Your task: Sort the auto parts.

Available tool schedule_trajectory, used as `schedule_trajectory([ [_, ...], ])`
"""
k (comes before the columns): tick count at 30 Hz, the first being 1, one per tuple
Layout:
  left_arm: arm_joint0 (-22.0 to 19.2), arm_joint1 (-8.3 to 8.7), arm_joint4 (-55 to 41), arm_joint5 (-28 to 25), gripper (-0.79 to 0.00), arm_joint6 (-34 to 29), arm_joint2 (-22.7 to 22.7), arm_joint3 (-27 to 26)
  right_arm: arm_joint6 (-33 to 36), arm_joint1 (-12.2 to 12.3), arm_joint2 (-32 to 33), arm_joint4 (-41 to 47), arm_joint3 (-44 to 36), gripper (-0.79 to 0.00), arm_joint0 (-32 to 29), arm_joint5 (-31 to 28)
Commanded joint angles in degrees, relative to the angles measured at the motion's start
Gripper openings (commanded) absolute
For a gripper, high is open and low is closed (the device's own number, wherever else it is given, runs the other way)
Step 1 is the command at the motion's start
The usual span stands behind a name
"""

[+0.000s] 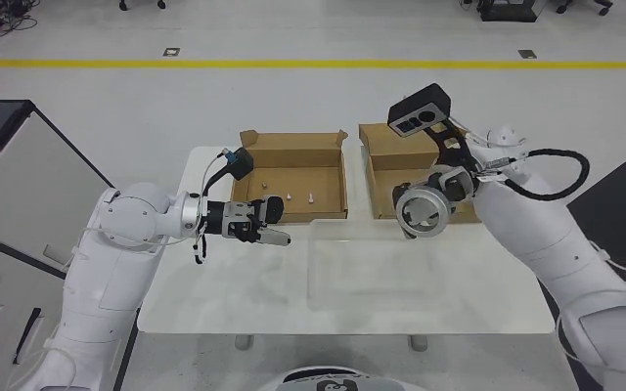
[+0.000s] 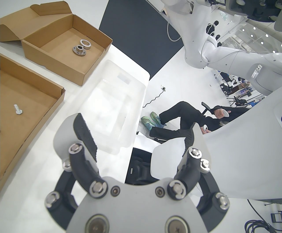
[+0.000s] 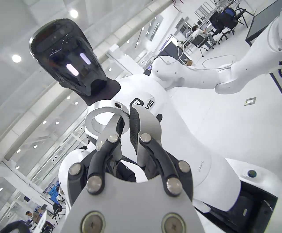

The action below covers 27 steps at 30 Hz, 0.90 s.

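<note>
Right fingers [image 3: 134, 124] pinch a metal ring [image 3: 89, 120]; left fingers [image 2: 84, 132] spread wide over the white table [image 2: 39, 158].

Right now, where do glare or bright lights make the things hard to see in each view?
Top view: even light, but the clear bin nearly blends into the white table. Left wrist view: pale glare patches lie on the bin's walls. Right wrist view: ceiling lamps shine behind, and the metal ring in the right gripper has bright reflections.

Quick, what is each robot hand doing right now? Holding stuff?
Left end effector: open, holding nothing.
Right end effector: closed on a metal ring.
</note>
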Motion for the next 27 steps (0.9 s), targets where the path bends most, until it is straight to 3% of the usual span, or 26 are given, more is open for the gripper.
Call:
schedule_trajectory([
  [1, 0.0, 0.00, 0.0, 0.0, 0.000, 0.0, 0.0, 0.0, -1.0, -0.3, 0.1, 3.9, -0.8, -0.785, -1.7, 1.5],
  [7, 0.0, 0.00, 0.0, 0.0, 0.000, 0.0, 0.0, 0.0, 1.2, -1.7, 0.5, 13.9, -0.4, -0.785, -4.6, 4.6],
  [17, 0.0, 0.00, 0.0, 0.0, 0.000, 0.0, 0.0, 0.0, 1.2, -4.1, 1.9, 23.4, -0.8, -0.785, -7.2, 7.8],
  [21, 0.0, 0.00, 0.0, 0.0, 0.000, 0.0, 0.0, 0.0, 0.9, -4.6, 3.5, 18.8, 1.2, -0.785, -7.2, 5.8],
  [27, 0.0, 0.00, 0.0, 0.0, 0.000, 0.0, 0.0, 0.0, -5.4, -3.8, 7.7, 0.7, 1.6, -0.785, -6.9, 3.9],
])
